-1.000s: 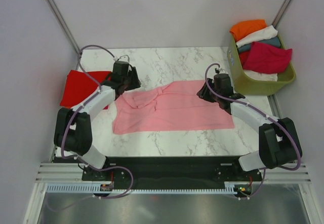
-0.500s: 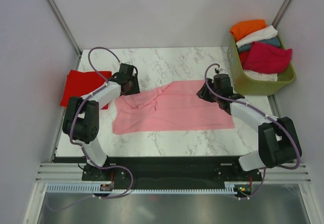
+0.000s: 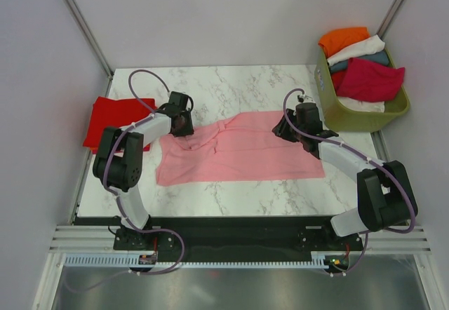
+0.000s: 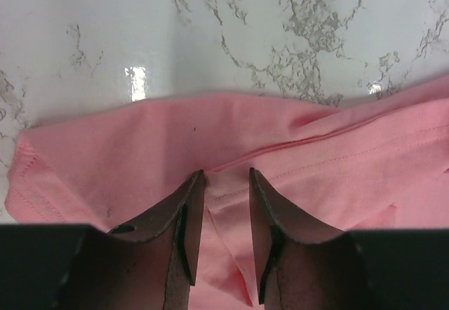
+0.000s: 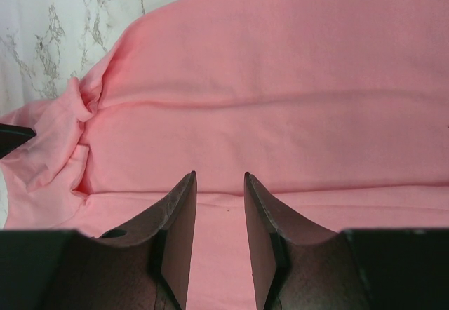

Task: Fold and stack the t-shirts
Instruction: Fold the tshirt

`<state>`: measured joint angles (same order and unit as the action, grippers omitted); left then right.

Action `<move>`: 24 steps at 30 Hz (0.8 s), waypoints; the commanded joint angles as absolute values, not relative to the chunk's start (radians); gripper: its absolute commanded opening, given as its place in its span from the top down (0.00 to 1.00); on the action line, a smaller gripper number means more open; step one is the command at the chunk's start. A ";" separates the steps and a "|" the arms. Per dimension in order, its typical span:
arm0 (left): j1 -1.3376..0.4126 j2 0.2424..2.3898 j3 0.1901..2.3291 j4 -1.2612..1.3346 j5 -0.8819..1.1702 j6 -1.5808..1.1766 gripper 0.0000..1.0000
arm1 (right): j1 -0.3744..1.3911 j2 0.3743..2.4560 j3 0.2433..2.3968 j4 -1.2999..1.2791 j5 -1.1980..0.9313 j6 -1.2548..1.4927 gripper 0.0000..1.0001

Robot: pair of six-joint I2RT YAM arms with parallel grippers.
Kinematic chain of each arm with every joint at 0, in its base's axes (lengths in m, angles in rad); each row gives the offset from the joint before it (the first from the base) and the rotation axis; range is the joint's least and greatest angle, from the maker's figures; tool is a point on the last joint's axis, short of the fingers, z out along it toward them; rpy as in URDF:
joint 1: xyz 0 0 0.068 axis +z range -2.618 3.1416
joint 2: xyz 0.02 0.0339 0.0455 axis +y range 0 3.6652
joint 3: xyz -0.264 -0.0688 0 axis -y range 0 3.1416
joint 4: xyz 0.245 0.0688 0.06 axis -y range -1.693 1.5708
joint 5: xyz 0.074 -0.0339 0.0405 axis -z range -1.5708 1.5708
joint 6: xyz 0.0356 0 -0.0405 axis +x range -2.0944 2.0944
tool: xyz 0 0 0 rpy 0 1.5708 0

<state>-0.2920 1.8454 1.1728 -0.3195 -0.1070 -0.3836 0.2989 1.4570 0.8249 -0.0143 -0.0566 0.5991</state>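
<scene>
Marble surface [image 3: 238, 85]: carries all items below.

Pale pink t-shirt [image 3: 242, 156]: spread flat across the middle of the surface, rumpled along its far left part.

Olive-green basket [image 3: 351, 119]: far right corner, heaped with orange [image 3: 342, 38], white [image 3: 358, 49] and crimson [image 3: 370, 78] t-shirts.

Red t-shirt [image 3: 105, 117]: folded, at the left edge, partly under the left arm.

Left claw [image 4: 224, 180]: narrow gap, tips down on the pink t-shirt's far left edge at a seam; whether cloth is pinched cannot be told.

Right claw [image 5: 219, 180]: narrow gap, tips above the pink t-shirt's far right corner; holding nothing.
</scene>
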 commanded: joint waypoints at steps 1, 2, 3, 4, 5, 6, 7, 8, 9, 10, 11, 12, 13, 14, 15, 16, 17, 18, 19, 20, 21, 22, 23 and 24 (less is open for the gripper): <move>-0.291 1.855 1.183 -0.313 -0.137 -0.377 0.62 | 0.298 1.454 0.824 0.014 -0.064 0.603 0.59; -0.291 1.850 1.180 -0.311 -0.146 -0.379 0.62 | 0.298 1.453 0.824 0.015 -0.064 0.604 0.59; -0.294 1.845 1.178 -0.314 -0.153 -0.379 0.62 | 0.298 1.451 0.825 0.014 -0.063 0.604 0.59; -0.293 1.841 1.175 -0.321 -0.164 -0.379 0.61 | 0.298 1.451 0.824 0.014 -0.063 0.603 0.59; -0.293 1.829 1.174 -0.322 -0.190 -0.379 0.60 | 0.299 1.451 0.824 0.012 -0.057 0.604 0.59; -0.293 1.821 1.166 -0.324 -0.202 -0.379 0.57 | 0.298 1.453 0.824 0.011 -0.054 0.603 0.59; -0.293 1.816 1.163 -0.322 -0.206 -0.377 0.57 | 0.299 1.453 0.825 0.011 -0.052 0.603 0.59; -0.293 1.810 1.163 -0.325 -0.210 -0.373 0.57 | 0.298 1.453 0.827 0.009 -0.051 0.603 0.59; -0.293 1.812 1.164 -0.327 -0.210 -0.373 0.57 | 0.298 1.456 0.827 0.009 -0.051 0.601 0.59; -0.293 1.813 1.167 -0.328 -0.207 -0.373 0.57 | 0.299 1.454 0.828 0.009 -0.051 0.603 0.59; -0.293 1.819 1.169 -0.327 -0.201 -0.373 0.58 | 0.299 1.454 0.828 0.008 -0.051 0.601 0.59; -0.293 1.824 1.172 -0.328 -0.193 -0.373 0.62 | 0.298 1.454 0.830 0.006 -0.048 0.603 0.59; -0.293 1.830 1.175 -0.328 -0.183 -0.370 0.65 | 0.298 1.454 0.830 0.005 -0.046 0.603 0.59; -0.293 1.836 1.186 -0.330 -0.167 -0.367 0.68 | 0.298 1.451 0.831 0.003 -0.045 0.603 0.59; -0.295 1.842 1.192 -0.333 -0.161 -0.367 0.74 | 0.296 1.453 0.834 0.002 -0.043 0.598 0.59; -0.293 1.841 1.193 -0.333 -0.157 -0.367 0.76 | 0.296 1.450 0.838 0.003 -0.041 0.598 0.59; -0.293 1.839 1.196 -0.334 -0.146 -0.368 0.79 | 0.298 1.448 0.839 -0.001 -0.038 0.597 0.59; -0.293 1.835 1.197 -0.334 -0.141 -0.370 0.83 | 0.298 1.447 0.844 -0.027 -0.034 0.597 0.59; -0.293 1.827 1.197 -0.334 -0.138 -0.370 0.85 | 0.298 1.445 0.847 -0.032 -0.031 0.594 0.59; -0.293 1.822 1.193 -0.334 -0.137 -0.370 0.89 | 0.296 1.447 0.850 -0.038 -0.029 0.592 0.59; -0.293 1.818 1.193 -0.333 -0.138 -0.368 0.98 | 0.293 1.444 0.853 -0.040 -0.026 0.591 0.59; -0.293 1.803 1.193 -0.334 -0.140 -0.368 0.98 | 0.291 1.442 0.854 -0.043 -0.017 0.592 0.59; -0.293 1.795 1.187 -0.333 -0.141 -0.368 0.98 | 0.290 1.443 0.857 -0.046 -0.012 0.592 0.58; -0.293 1.786 1.187 -0.334 -0.141 -0.368 0.98 | 0.288 1.447 0.865 -0.049 -0.008 0.589 0.58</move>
